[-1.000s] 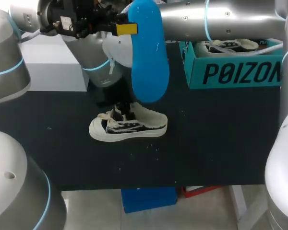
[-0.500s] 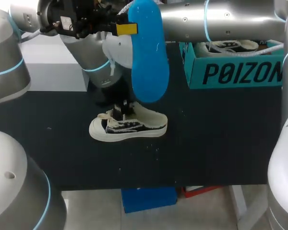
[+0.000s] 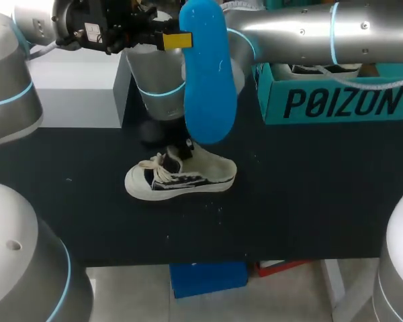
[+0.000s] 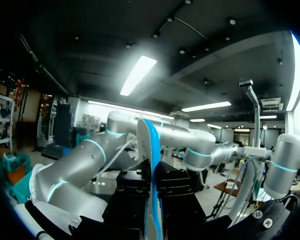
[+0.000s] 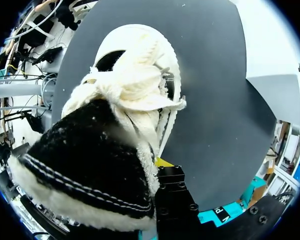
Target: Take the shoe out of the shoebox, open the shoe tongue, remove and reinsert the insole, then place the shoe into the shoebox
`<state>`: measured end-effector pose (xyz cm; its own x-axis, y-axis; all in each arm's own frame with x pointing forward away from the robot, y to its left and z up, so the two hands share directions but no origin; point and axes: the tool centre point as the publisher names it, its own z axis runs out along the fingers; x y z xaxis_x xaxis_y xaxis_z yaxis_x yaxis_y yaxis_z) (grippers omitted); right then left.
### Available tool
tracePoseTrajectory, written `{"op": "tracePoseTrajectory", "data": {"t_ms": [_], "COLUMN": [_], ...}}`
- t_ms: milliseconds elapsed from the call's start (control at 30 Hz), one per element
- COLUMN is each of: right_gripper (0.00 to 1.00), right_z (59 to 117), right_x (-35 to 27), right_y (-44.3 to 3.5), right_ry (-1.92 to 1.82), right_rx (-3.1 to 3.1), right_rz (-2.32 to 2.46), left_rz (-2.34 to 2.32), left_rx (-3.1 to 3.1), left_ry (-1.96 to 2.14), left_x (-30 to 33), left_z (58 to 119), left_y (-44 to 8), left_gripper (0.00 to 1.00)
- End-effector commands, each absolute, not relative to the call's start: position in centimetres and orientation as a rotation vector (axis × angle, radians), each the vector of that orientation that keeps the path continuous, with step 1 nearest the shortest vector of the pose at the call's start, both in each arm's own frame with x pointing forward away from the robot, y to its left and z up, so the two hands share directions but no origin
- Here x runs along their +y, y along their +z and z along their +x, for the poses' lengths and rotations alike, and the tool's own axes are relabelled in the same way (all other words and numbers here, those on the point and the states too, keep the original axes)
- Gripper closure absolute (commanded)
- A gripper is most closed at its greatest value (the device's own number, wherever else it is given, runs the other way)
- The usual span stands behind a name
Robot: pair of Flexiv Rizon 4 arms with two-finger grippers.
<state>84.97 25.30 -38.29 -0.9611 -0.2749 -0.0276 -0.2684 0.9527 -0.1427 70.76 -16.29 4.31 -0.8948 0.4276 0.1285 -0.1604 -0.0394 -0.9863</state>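
A black table (image 3: 309, 201) carries a pale grey block (image 3: 67, 94) at its far left; apparently plain-sided.

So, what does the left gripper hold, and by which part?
The insole, gripped near its top end by the left gripper; the rest hangs free.

The shoe (image 3: 180, 176) lies on its sole near the middle of the table (image 3: 309, 201), with its toe to the left. The left gripper (image 3: 180, 40) holds the insole (image 3: 207, 80) upright, high over the table. The shoebox (image 3: 329, 100) stands behind at the right, with another shoe (image 3: 316, 68) inside it.
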Motion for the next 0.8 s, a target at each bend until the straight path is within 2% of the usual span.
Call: {"op": "tracePoseTrajectory", "data": {"t_ms": [33, 500, 800], "right_gripper": [1.00, 1.00, 1.00], "right_z": [85.0, 85.0, 86.3], "right_x": [25.1, 25.0, 22.5], "right_y": [-38.2, -37.7, -32.1], "right_ry": [-0.177, -0.178, -0.307], "right_rx": [3.063, 3.064, 3.125], "right_rz": [-0.428, -0.425, 0.195], "left_rz": [-0.281, -0.281, -0.281], "left_rx": [-1.845, -1.845, -1.845], "left_ry": [1.991, 1.991, 1.991], "left_x": [-16.5, -16.5, -16.5], "left_z": [70.8, 70.8, 70.8], "left_y": [4.2, 4.2, 4.2], "left_gripper": [1.00, 1.00, 1.00]}}
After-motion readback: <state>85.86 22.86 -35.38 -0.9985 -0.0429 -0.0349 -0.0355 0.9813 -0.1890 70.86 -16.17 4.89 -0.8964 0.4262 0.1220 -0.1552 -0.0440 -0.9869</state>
